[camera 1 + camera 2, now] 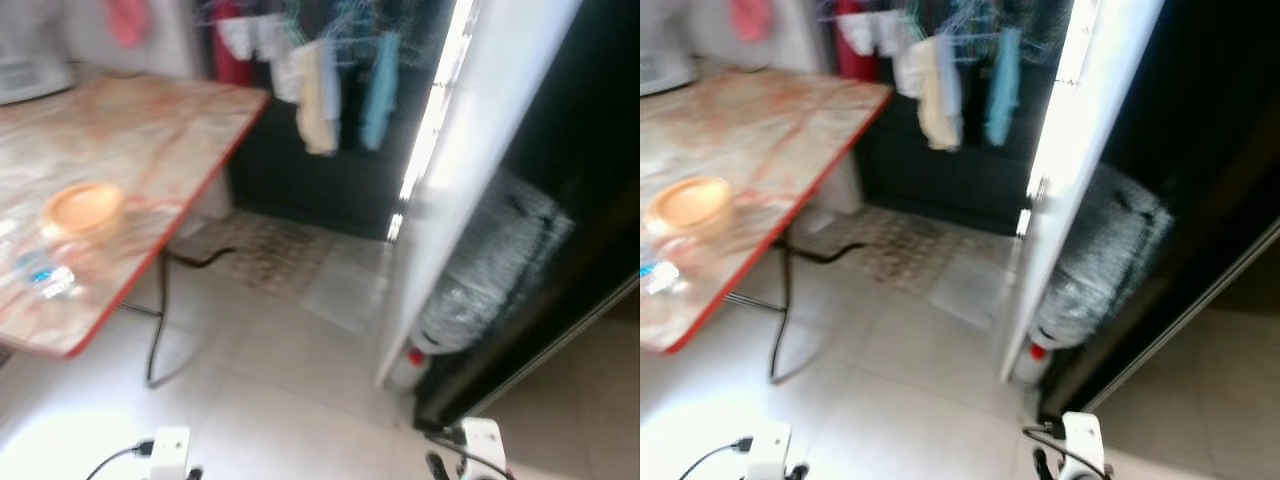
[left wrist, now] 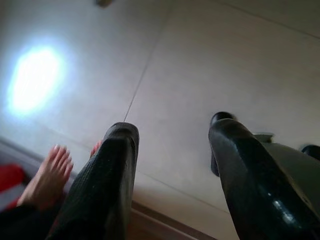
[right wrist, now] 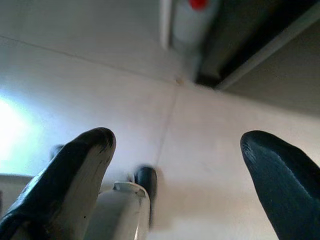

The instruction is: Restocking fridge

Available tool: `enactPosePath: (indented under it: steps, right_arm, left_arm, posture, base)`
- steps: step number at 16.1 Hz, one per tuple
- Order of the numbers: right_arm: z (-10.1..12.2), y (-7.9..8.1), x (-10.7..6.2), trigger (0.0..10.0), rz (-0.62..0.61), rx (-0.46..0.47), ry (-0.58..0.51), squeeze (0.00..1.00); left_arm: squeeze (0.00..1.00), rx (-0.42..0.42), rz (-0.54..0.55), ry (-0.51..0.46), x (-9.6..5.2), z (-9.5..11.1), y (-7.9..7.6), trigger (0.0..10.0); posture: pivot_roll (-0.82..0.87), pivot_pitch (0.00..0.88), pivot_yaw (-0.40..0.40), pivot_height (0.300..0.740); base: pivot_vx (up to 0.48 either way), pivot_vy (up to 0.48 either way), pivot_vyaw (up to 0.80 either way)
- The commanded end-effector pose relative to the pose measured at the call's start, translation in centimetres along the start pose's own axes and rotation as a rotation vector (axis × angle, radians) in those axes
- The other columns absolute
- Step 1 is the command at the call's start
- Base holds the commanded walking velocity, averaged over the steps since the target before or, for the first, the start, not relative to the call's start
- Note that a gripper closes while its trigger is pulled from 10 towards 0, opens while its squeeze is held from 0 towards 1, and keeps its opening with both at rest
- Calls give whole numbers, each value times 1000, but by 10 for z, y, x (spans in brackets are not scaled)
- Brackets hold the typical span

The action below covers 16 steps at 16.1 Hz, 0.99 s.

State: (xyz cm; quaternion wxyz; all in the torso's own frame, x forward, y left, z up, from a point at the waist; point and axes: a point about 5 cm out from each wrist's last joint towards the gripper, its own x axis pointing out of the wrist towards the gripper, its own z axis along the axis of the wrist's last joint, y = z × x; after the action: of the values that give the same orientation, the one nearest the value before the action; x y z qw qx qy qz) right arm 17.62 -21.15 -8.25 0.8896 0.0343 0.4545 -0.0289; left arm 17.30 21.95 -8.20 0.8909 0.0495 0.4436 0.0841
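I take the wall as my landmark: it is white and stands in front of me, a little to my right. Behind its edge, low in the dark, I see a big wrapped pack of bottles (image 1: pixel 490 265), and below it one bottle with a red cap (image 1: pixel 414 357) near the floor. The picture is blurred, so I cannot read more details there.

To the left of the wall, well apart from it, is the counter (image 1: pixel 150 130) with a red edge. On it stands an orange-lidded container (image 1: pixel 82 208) and beside it a clear bottle (image 1: pixel 45 272).

My left claw (image 2: pixel 172 155) hangs over the tiled floor (image 2: pixel 200 65), its fingers spread wide and holding nothing. My right claw (image 3: pixel 180 165) is also wide apart and empty, pointing at the floor near the foot of the wall.

A person's bare foot (image 2: pixel 47 175) is on the floor near my left claw.
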Motion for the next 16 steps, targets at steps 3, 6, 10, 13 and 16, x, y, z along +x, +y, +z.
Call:
enactPosePath:
  steps: [3, 6, 10, 13, 16]
  right_arm:
    - [-1, -3, -1, 10000, -4, -10, 5, 0]
    - [-1, -2, -1, 10000, 2, -11, 5, 0]
    - [-2, -1, 0, 10000, 9, -14, 10, 0]
    - [-4, -2, -1, 10000, 11, 3, 16, 0]
    - [-4, -3, -1, 10000, 12, -19, 17, 0]
  left_arm:
    - [0, 8, -12, 6, 0, 0, -7, 10000]
    - [0, 13, -14, -3, 1, 3, -7, 10000]
    - [0, 0, -20, -100, 3, 22, -11, 10000]
    - [0, -11, -24, -191, 3, 39, -15, 10000]
    - [0, -21, -23, -307, 1, 58, -18, 10000]
  posture:
    - [-104, 21, -28, 740]
    - [-103, 13, -23, 740]
    - [-98, 0, -17, 740]
    - [-97, 0, -17, 740]
    - [-97, 0, -18, 740]
  base:
    - [0, 0, 800]
    - [0, 0, 800]
    - [0, 0, 728]
    - [0, 0, 0]
    - [0, 0, 0]
